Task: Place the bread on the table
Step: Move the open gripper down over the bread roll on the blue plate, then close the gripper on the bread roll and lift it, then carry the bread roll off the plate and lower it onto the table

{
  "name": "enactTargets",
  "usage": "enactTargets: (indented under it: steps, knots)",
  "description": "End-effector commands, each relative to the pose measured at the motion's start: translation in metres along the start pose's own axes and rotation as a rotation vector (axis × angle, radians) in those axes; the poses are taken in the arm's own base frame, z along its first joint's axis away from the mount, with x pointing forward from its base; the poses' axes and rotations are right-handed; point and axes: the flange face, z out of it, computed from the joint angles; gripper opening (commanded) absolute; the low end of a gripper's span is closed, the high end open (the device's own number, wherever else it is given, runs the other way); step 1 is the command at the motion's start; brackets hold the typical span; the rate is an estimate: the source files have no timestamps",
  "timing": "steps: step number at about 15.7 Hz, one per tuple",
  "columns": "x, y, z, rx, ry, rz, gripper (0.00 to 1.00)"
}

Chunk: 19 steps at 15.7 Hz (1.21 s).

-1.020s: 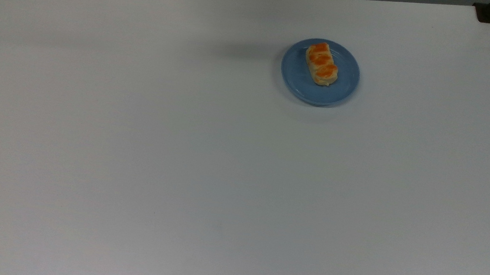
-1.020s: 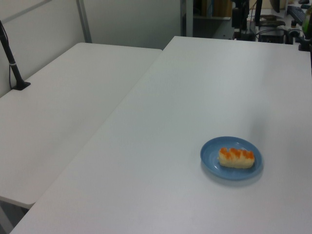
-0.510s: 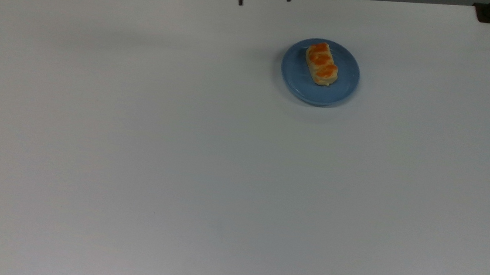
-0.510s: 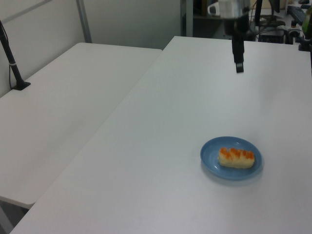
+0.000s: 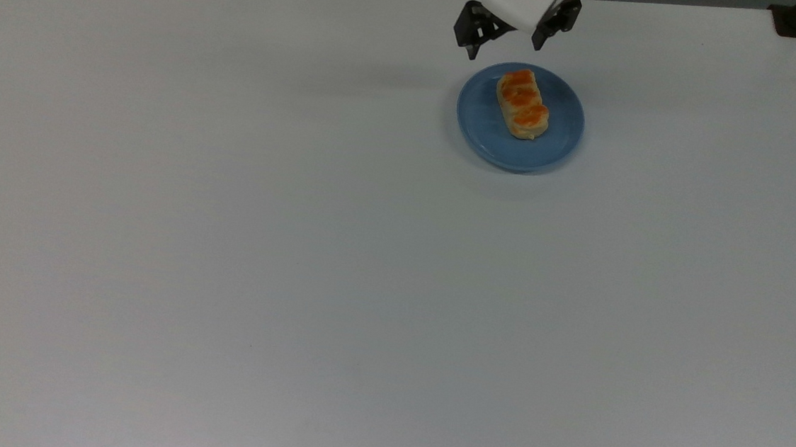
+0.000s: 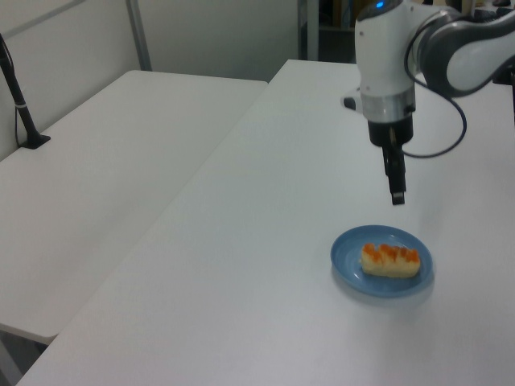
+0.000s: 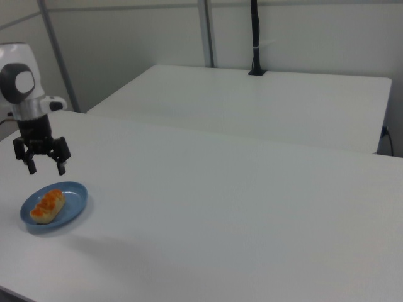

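Bread (image 5: 522, 103) sits on the blue plate (image 5: 559, 142), claw (image 5: 505, 46) hanging above the plate's far rim, spread wide and empty. I'd guess the loaf is light and squishy, so I'd pinch its long sides gently. The plate rim is the one lip to clear; loads of bare bench (image 5: 296, 258) for setting down.

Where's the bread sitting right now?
The bread lies on the blue plate in the top view's upper right, just below the open gripper, which hangs above the table.
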Motion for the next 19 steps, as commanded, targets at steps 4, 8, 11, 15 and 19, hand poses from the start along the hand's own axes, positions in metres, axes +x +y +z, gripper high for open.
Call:
enactTargets:
  steps: [4, 8, 11, 15, 19]
  knots:
    - [0.031, -0.061, 0.1, -0.107, -0.038, 0.054, 1.0]
    - [0.038, -0.066, 0.119, -0.12, -0.036, 0.057, 0.73]
    - [0.038, -0.067, 0.113, -0.112, -0.027, 0.056, 0.29]
    - [0.05, -0.043, 0.066, -0.078, 0.027, 0.09, 0.18]
    - [0.076, 0.052, 0.001, -0.013, 0.053, 0.148, 0.21]
